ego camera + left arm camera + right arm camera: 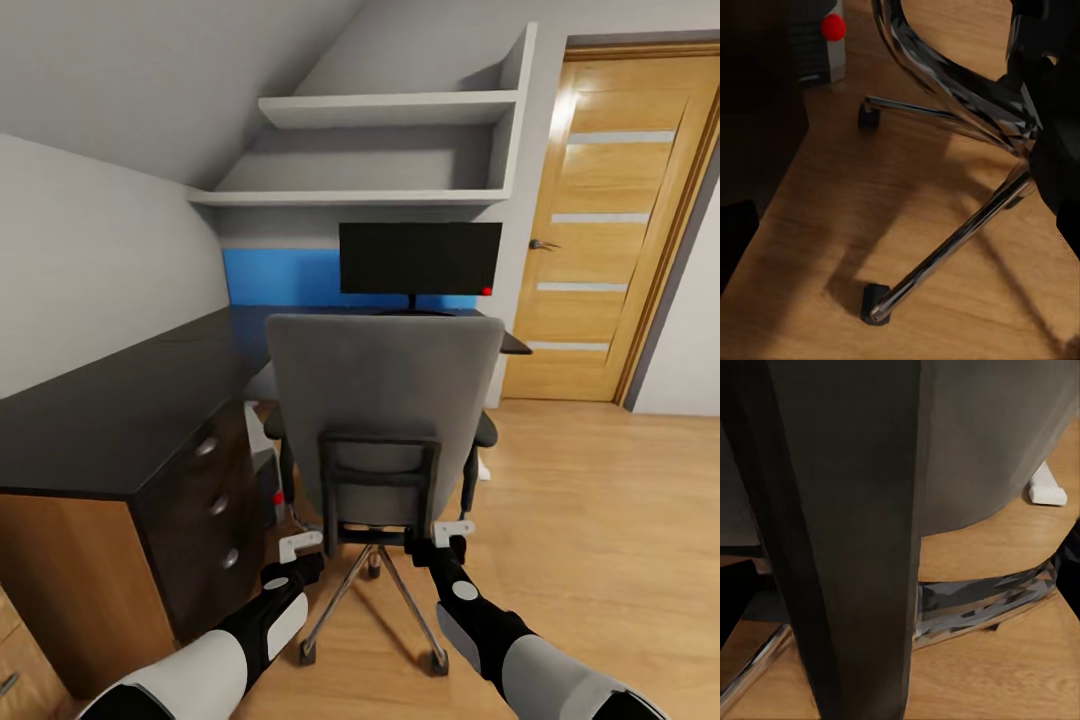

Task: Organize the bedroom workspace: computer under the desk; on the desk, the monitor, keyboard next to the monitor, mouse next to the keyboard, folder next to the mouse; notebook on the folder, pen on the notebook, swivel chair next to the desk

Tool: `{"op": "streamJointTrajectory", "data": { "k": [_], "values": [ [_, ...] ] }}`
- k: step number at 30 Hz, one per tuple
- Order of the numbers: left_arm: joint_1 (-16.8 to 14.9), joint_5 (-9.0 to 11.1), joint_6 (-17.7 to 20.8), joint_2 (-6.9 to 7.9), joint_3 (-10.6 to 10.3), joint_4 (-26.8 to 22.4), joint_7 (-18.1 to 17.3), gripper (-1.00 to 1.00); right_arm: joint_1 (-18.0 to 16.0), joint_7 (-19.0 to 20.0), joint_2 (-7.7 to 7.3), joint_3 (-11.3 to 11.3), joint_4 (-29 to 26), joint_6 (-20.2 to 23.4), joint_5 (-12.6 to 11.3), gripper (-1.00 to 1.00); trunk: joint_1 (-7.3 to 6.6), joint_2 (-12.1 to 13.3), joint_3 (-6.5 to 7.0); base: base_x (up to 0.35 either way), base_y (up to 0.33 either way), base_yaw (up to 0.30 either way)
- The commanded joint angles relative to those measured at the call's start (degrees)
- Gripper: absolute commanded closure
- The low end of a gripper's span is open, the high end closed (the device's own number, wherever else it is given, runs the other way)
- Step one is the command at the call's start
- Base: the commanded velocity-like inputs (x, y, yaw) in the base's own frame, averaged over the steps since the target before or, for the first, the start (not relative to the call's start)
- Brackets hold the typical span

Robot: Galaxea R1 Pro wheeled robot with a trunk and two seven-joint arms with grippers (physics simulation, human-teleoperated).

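Facing swivel chair (385, 400), monitor (420, 258) on desk (110, 410)

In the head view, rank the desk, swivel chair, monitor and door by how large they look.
1. desk
2. swivel chair; close to the door, and nearer the camera, so unsure
3. door
4. monitor
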Motion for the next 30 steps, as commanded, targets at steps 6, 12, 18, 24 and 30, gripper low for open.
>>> {"op": "streamJointTrajectory", "data": {
  "k": [6, 12, 18, 24, 30],
  "values": [
    [-0.1, 0.5, -0.3, 0.0, -0.4, 0.1, 0.3, -1.0, -0.1, -0.2, -0.01, 0.5, 0.0, -0.2, -0.1, -1.0, 0.02, 0.0, -0.05, 0.321, 0.0, 0.0],
    [0.0, 0.5, -0.3, 0.0, -0.4, 0.1, 0.3, -1.0, -0.1, -0.2, -0.12, 0.5, 0.0, -0.2, 0.0, -1.0, 0.02, 0.0, -0.05, 0.321, 0.0, 0.0],
    [0.0, 0.5, -0.3, 0.0, -0.4, 0.1, 0.2, -1.0, -0.1, -0.2, -0.14, 0.5, 0.0, -0.2, 0.0, -1.0, 0.02, 0.0, -0.05, 0.321, 0.0, 0.0],
    [-0.1, 0.5, -0.3, 0.0, -0.4, 0.1, 0.3, -1.0, -0.1, -0.2, -0.17, 0.5, 0.0, -0.2, 0.0, -1.0, 0.02, 0.0, -0.05, 0.321, 0.0, 0.0],
    [-0.1, 0.5, -0.3, 0.0, -0.4, 0.2, 0.3, -1.0, -0.1, -0.3, -0.18, 0.5, 0.0, -0.2, 0.0, -1.0, 0.02, 0.0, -0.05, 0.321, 0.0, 0.0]
  ]
}}
